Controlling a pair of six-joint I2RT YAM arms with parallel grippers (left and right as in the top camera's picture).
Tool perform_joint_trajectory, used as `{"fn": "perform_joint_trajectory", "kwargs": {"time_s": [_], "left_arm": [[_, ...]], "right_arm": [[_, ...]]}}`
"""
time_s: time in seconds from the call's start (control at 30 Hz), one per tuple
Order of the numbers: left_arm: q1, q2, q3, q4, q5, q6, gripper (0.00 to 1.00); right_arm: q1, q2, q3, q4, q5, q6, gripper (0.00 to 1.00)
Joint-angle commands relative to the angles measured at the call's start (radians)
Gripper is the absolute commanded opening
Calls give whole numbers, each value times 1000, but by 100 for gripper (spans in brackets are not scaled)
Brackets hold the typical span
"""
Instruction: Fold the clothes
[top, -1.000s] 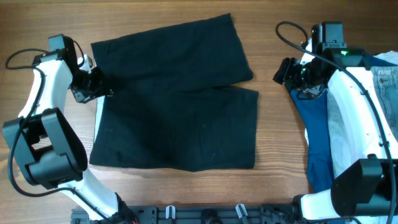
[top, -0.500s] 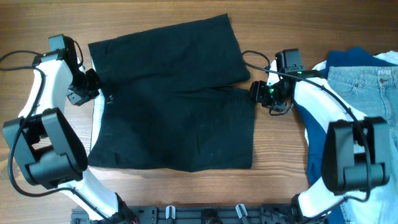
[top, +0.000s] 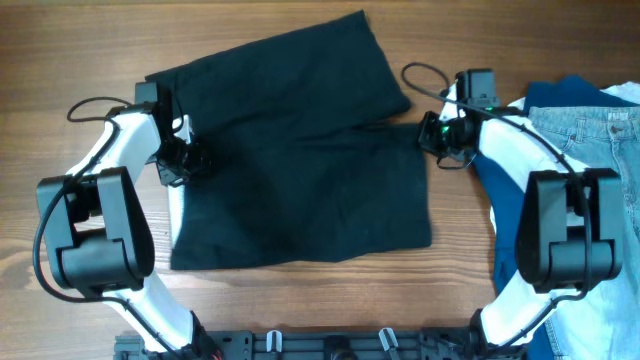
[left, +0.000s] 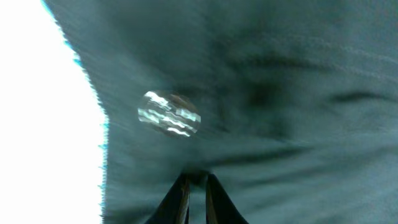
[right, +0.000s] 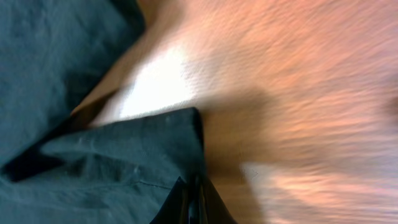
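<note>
I'm gripping the large black cloth shorts (top: 300, 170): left gripper (top: 192, 163) clenching them toward the left edge of the wooden worktop (top: 60, 50), right gripper (top: 430, 136) clenching toward the right.

Reads as a robot lab bench, not a home. Wood-grain table (top: 300, 310) with black shorts (top: 300, 170) spread across it. The left arm (top: 100, 230) and right arm (top: 570, 230) flank the shorts, both rising from a black mounting rail (top: 300, 345) on the table edge below the shorts. An exposed cable (top: 420, 72) loops by the shorts' upper right corner. Jeans (top: 610, 130) and a blue garment (top: 510, 210) are heaped to the right of the shorts.
</note>
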Motion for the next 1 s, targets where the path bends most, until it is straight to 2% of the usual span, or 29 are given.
{"fn": "perform_joint_trajectory", "kwargs": {"time_s": [0.0,0.03,0.07,0.17,0.27,0.4,0.5,0.6,0.73,0.87,0.97], "left_arm": [[14,7,-10,61,-6,-37,12],[18,7,-8,72,-2,-37,13],[26,7,-2,85,18,-37,14],[33,3,30,52,71,-36,15],[33,-31,63,-50,96,-32,18],[38,-105,96,-187,96,-32,29],[45,-186,102,-265,95,-32,34],[55,-247,102,-327,84,-37,40],[64,-260,87,-435,23,-60,39],[65,-259,-9,-414,12,-97,39],[85,-259,-57,-399,3,-101,35]], "right_arm": [[-55,-30,32,-2,68,-2,28],[-69,-37,35,-13,66,-18,47],[-85,-53,41,-36,55,-43,53],[-111,-121,46,-132,27,-77,59],[-111,-210,46,-281,13,-77,59],[-110,-288,45,-523,-29,-63,58],[-100,-287,-3,-668,-29,-32,50],[-86,-287,-83,-670,-25,22,51],[-84,-287,-198,-642,4,106,54],[-84,-287,-338,-577,-7,174,54],[-84,-287,-414,-458,-111,159,53]]}}
